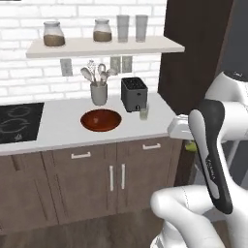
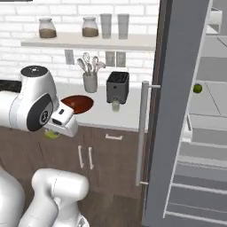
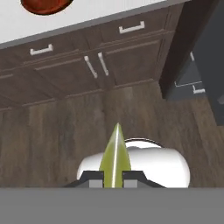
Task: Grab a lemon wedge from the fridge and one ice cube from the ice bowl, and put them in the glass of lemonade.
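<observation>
Kitchen, cooktop (image 1: 18, 122), toaster (image 1: 133, 94), open fridge (image 2: 177, 111), wooden cabinets (image 1: 97, 177)

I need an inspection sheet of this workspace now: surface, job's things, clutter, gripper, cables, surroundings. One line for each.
Surface: white counter over brown cabinets, black cooktop at its left end.
Job's things: lemon wedge in the gripper; ice bowl and glass of lemonade on the counter; ice cube too small to tell.
Clutter: toaster, utensil cup; two jars and two tall glasses on the shelf.
Gripper: gripper shut on the wedge, in front of the cabinets, above the wooden floor.
Cables: nothing seen.
Surroundings: fridge door open, a small green thing on an inner shelf.
</observation>
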Motion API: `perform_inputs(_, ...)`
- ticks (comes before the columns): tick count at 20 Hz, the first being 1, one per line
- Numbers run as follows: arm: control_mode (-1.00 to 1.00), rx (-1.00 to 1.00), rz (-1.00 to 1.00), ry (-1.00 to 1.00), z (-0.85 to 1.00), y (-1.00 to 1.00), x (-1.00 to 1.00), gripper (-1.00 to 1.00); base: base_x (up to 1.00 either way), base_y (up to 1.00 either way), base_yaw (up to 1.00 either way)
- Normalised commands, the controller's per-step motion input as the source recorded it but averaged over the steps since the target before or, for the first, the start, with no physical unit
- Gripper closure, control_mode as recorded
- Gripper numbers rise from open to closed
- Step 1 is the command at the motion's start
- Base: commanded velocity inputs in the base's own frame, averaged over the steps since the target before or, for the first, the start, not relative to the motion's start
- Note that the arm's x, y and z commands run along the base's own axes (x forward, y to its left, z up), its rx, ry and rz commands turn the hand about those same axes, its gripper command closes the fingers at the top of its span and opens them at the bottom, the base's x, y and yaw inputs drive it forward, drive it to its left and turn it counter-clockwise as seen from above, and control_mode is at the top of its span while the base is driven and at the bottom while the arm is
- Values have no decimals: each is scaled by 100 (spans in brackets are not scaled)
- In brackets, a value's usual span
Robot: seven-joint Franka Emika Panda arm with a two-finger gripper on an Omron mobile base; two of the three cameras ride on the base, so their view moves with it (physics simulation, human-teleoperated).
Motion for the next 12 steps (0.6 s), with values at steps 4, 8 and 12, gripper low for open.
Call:
perform_inputs(4, 100, 0, 0, 0, 0, 0, 0, 100, 90, 57, -58)
perform_inputs(8, 100, 0, 0, 0, 0, 0, 0, 100, 69, 67, -34)
perform_inputs(12, 100, 0, 0, 0, 0, 0, 0, 100, 66, 42, -18)
